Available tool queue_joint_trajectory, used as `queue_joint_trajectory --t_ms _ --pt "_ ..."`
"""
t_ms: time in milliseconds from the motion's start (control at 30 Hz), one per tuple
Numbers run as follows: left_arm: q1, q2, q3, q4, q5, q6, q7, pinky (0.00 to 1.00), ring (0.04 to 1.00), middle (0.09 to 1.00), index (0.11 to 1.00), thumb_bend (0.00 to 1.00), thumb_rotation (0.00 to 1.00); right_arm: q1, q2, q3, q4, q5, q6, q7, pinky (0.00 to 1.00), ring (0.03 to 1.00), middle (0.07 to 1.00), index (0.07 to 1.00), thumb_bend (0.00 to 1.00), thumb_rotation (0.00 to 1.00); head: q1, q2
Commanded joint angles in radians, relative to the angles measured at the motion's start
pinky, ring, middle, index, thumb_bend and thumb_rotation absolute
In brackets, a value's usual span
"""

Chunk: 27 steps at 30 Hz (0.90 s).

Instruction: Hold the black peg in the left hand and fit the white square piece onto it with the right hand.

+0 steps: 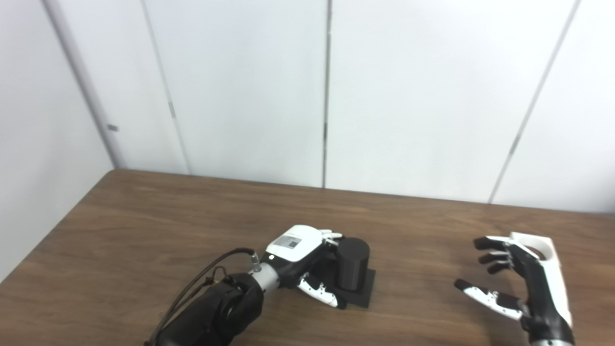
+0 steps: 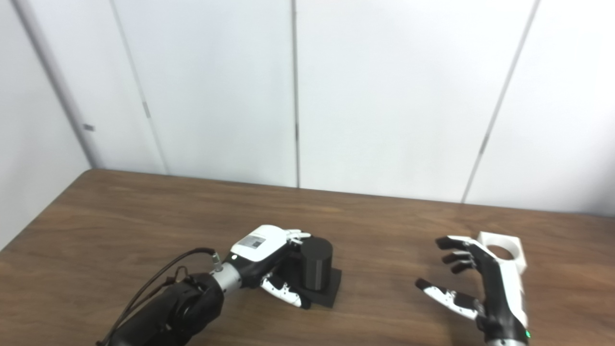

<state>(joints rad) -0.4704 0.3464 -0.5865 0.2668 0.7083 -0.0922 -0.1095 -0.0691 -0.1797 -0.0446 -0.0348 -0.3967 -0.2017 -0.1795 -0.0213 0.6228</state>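
The black peg [image 1: 352,263] is a short cylinder on a flat square base and stands upright on the wooden table [image 1: 144,230], a little left of centre. My left hand [image 1: 300,257] is cupped against its left side. The fingers [image 1: 331,236] reach by the peg's top and the thumb [image 1: 319,290] lies in front of the base, with a gap to the cylinder. The white square piece [image 2: 502,250], with a round hole, lies on the table at the right. My right hand [image 2: 475,283] is open and empty, just in front of it and to its left.
White wall panels [image 1: 326,96] stand right behind the table's far edge. The left arm's black cable [image 1: 202,283] loops above the tabletop by the forearm. Bare tabletop lies between the peg and the right hand.
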Motion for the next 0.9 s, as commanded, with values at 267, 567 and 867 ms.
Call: queue_joint_trajectory --t_ms 267,567,867 --pt "0.059 -0.010 -0.111 0.118 0.077 -0.015 -0.071 0.87 0.916 0.907 0.492 0.52 0.08 -0.046 -0.124 -0.037 -0.194 0.003 0.122 0.129 0.48 0.586 0.674 0.657 0.65 0.00 -0.172 -0.009" --pt "0.069 0.036 -0.102 0.138 0.072 -0.066 -0.044 0.85 0.908 0.903 0.492 0.52 0.07 -0.153 -0.383 -0.006 -0.328 -0.130 0.331 0.401 0.56 0.696 0.761 0.753 0.75 0.12 -0.379 -0.073" --pt "0.079 0.067 -0.093 0.148 0.062 -0.121 -0.013 0.82 0.883 0.886 0.492 0.52 0.07 -0.292 -0.524 0.080 -0.294 -0.294 0.469 0.605 0.67 0.823 0.864 0.813 0.86 0.14 -0.503 -0.128"
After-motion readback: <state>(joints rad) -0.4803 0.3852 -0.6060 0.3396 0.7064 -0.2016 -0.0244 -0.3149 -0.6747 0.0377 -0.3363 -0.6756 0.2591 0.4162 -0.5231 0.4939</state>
